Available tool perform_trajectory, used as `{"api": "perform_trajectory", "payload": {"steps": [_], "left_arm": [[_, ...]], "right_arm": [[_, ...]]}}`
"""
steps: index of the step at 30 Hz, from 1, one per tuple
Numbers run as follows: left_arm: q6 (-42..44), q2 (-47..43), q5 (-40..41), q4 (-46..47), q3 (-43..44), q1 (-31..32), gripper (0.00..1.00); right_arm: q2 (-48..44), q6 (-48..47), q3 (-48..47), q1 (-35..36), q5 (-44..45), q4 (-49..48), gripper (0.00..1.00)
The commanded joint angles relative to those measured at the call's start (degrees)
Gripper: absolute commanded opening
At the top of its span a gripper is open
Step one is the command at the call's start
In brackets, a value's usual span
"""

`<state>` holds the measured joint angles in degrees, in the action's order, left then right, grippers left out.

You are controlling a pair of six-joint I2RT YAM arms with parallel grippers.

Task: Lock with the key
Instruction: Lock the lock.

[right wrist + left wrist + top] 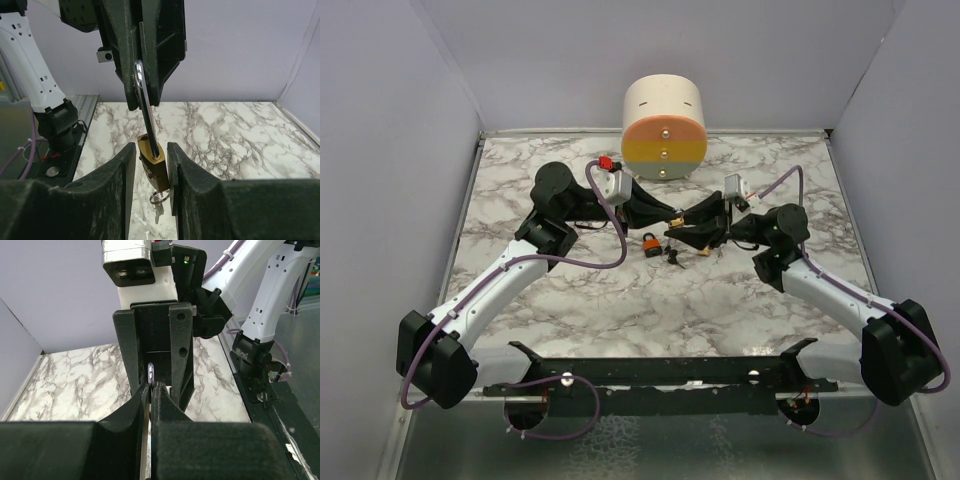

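A small brass padlock (pixel 152 167) hangs by its silvery shackle (pixel 145 107), which is open, one leg out of the body. My left gripper (pixel 151 384) is shut on the shackle (pixel 151 372) from the left. My right gripper (pixel 151 146) is open with its fingers on either side of the padlock body; the right finger touches it and the left stands apart. A ring with a silvery key (pixel 157 200) hangs under the padlock. In the top view both grippers (pixel 672 217) (pixel 690 230) meet mid-table. A black-headed key bunch (pixel 672 255) lies on the marble below them.
An orange padlock (pixel 649 243) lies next to the key bunch. A cream cylinder (pixel 664 125) with an orange, yellow and green face stands at the back centre. A black rail (pixel 660 372) runs along the near edge. Grey walls close in both sides.
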<state>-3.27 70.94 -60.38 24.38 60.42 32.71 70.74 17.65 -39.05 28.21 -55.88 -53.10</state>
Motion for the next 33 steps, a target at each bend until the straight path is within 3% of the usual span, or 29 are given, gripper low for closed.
{"api": "perform_trajectory", "payload": {"steps": [1, 4, 8, 9, 17, 20, 23, 28, 33], "left_arm": [[0.4, -0.6, 2.0, 2.7, 1.4, 0.3, 0.0], [0.3, -0.6, 1.9, 2.8, 1.4, 0.3, 0.0], [0.3, -0.7, 1.9, 2.8, 1.3, 0.3, 0.0], [0.3, -0.6, 1.9, 2.8, 1.3, 0.3, 0.0], [0.3, -0.6, 1.7, 3.1, 1.2, 0.3, 0.02], [0.3, -0.7, 1.8, 3.2, 1.2, 0.3, 0.21], [0.2, -1.0, 2.4, 3.3, 1.4, 0.3, 0.29], [0.2, -1.4, 2.8, 3.6, 1.9, 0.3, 0.3], [0.1, -1.5, 2.7, 3.7, 1.7, 0.3, 0.22]], "right_arm": [[-0.4, -0.9, -0.8, 0.9, 1.7, 0.4, 0.31], [-0.4, -1.4, -0.8, 1.1, 2.2, 0.7, 0.27], [-0.4, -1.8, -1.2, 1.3, 2.6, 1.7, 0.03], [-0.4, -1.9, -1.2, 1.3, 2.7, 1.8, 0.02], [-1.0, -2.6, -0.4, 1.5, 3.7, 1.5, 0.02], [-1.3, -3.0, -0.4, 1.6, 3.8, 1.8, 0.01], [-1.4, -3.5, -0.4, 1.7, 3.9, 2.7, 0.02], [-1.5, -3.9, -0.2, 1.7, 4.4, 3.4, 0.01], [-2.0, -4.1, -0.1, 1.7, 4.7, 3.6, 0.01]]}}
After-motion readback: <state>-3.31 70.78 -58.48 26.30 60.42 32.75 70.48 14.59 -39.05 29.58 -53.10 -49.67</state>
